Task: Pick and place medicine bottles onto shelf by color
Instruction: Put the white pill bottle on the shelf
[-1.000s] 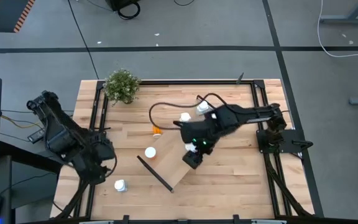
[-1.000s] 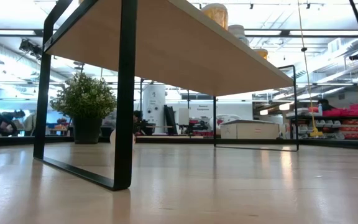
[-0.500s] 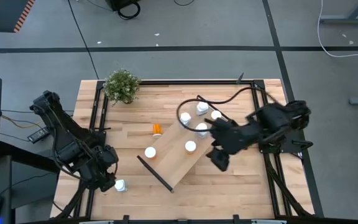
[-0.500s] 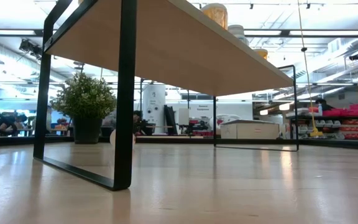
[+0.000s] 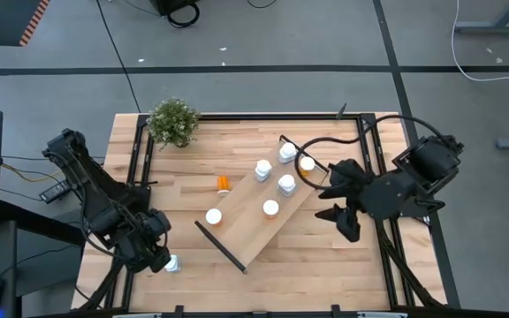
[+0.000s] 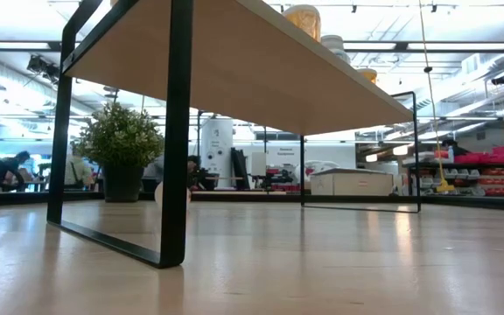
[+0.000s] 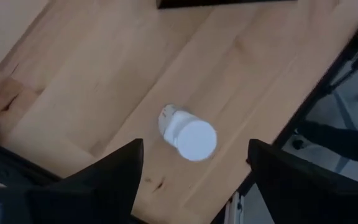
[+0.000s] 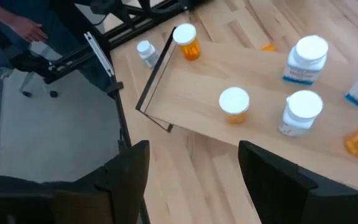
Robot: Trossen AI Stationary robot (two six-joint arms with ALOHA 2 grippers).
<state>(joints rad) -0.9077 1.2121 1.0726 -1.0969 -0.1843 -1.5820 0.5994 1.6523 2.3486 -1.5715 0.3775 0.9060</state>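
Observation:
The shelf (image 5: pixel 263 212) is a light-wood board lying slantwise mid-table, with black rails. On it stand three white bottles (image 5: pixel 263 168) and three orange ones with white caps (image 5: pixel 270 208). Another orange bottle (image 5: pixel 224 184) lies on its side on the table beside the shelf. A white bottle (image 5: pixel 171 262) stands upright on the table near the near-left corner. My left gripper (image 5: pixel 155 254) hovers open over it, its fingers well above the bottle (image 7: pixel 188 134). My right gripper (image 5: pixel 348 228) is open and empty, right of the shelf (image 8: pixel 241 93).
A small potted plant (image 5: pixel 173 121) stands at the far-left corner. A black cable (image 5: pixel 237 150) loops over the table behind the shelf. Black frame rails (image 5: pixel 137 159) run along both sides. Bare tabletop lies near the front edge. A person (image 8: pixel 17 28) sits beyond the table.
My right gripper has drawn back from over the shelf toward the table's right edge; an orange bottle stands where it was. My left gripper has moved toward the near edge, down toward the white bottle on the table.

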